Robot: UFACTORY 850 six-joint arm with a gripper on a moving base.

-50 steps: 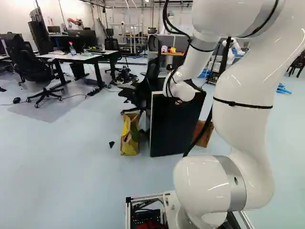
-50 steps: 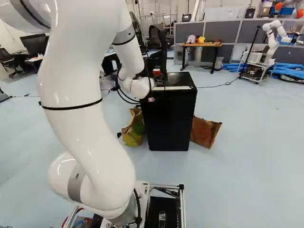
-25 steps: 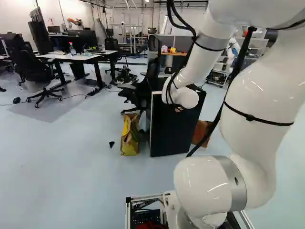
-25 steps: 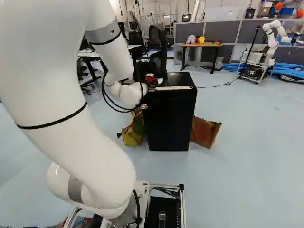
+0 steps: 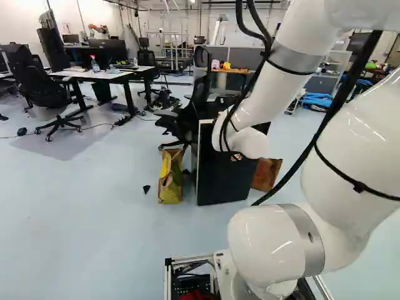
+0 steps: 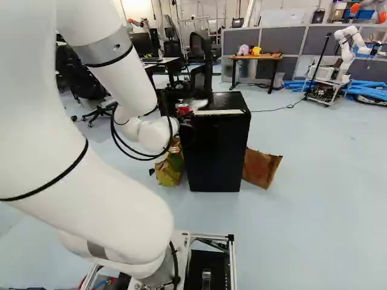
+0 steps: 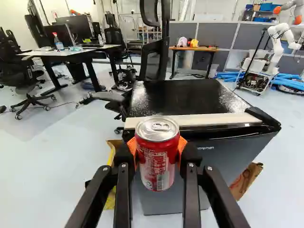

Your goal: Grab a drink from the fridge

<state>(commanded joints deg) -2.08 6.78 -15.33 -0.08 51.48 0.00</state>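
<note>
The arm (image 6: 115,69) has drawn back, leftward in the right base view, your fingers (image 7: 182,143) gripping the red can (image 7: 156,159) — drink likely secured.

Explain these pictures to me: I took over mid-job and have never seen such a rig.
You are seeing one white arm on a moving base, ending in a black tool. Two pictures come from base cameras behind the arm, left and right of it; the third comes from its wrist, looking along the tool. There, two orange-padded fingers grip a red drink can from both sides. Ahead stands a dark fridge, with a pale strip along its top's front edge. A yellow bag and a brown bag sit beside it, one on each side.
</note>
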